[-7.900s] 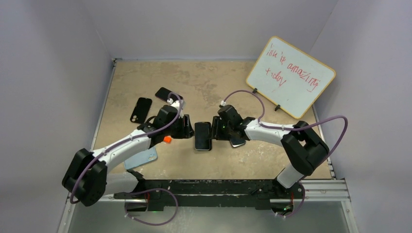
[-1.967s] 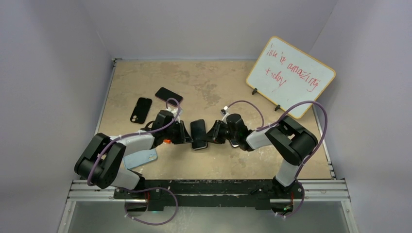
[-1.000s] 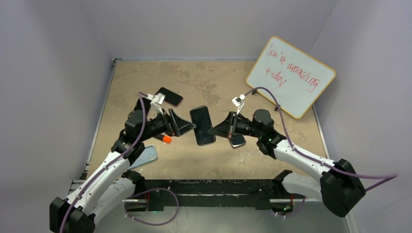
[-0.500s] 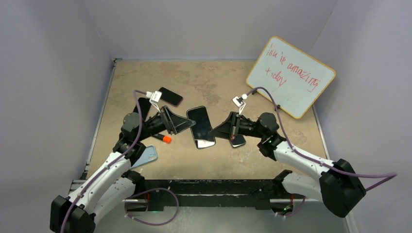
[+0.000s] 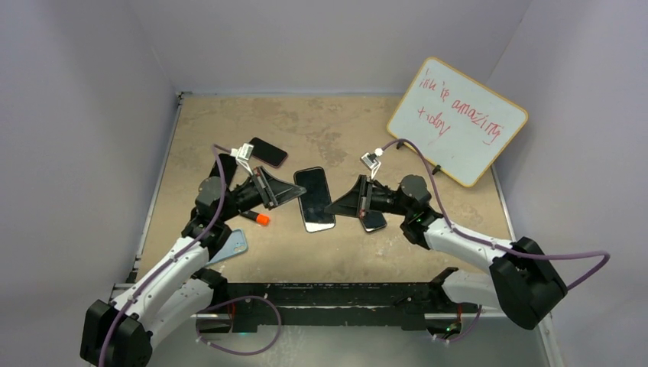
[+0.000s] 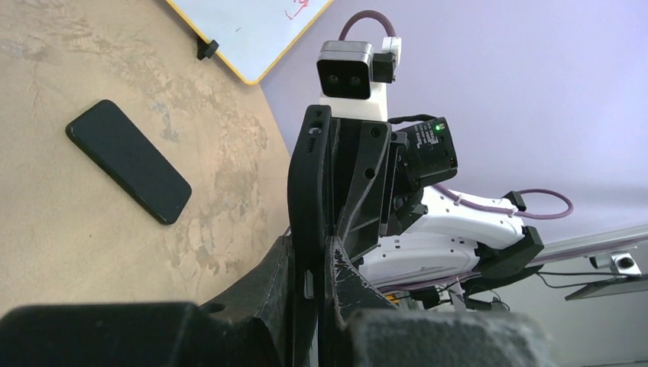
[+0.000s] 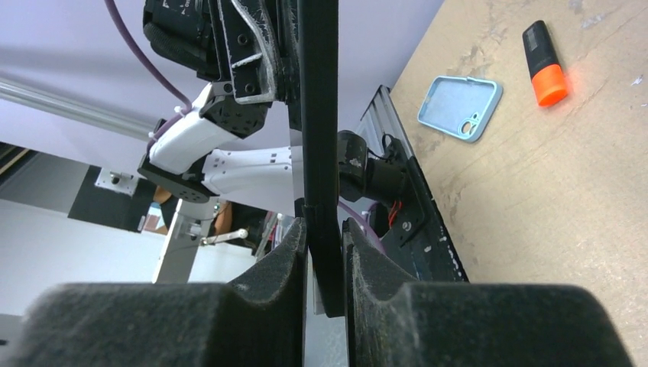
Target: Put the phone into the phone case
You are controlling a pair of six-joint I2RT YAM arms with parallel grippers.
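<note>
Above the middle of the table (image 5: 344,122), clear of its surface, the phone (image 5: 315,200) hangs tilted between the two arms, glossy face up. From the left, the left tool (image 5: 293,193) is clamped on the phone's long left edge, one finger on each face. From the right, the right tool (image 5: 331,207) straddles the opposite long edge with a pad close against either face; whether it presses or merely flanks cannot be told. A thick black rim runs along the edge in both wrist views, likely the phone case (image 6: 309,191), but how fully the phone sits in it is not visible. To do this step well, one tool should hold firm while the other shifts, so the phone never goes loose in the air. Any seating squeeze belongs on the rim near the corners, front against back, rather than on the middle of the glass.
</note>
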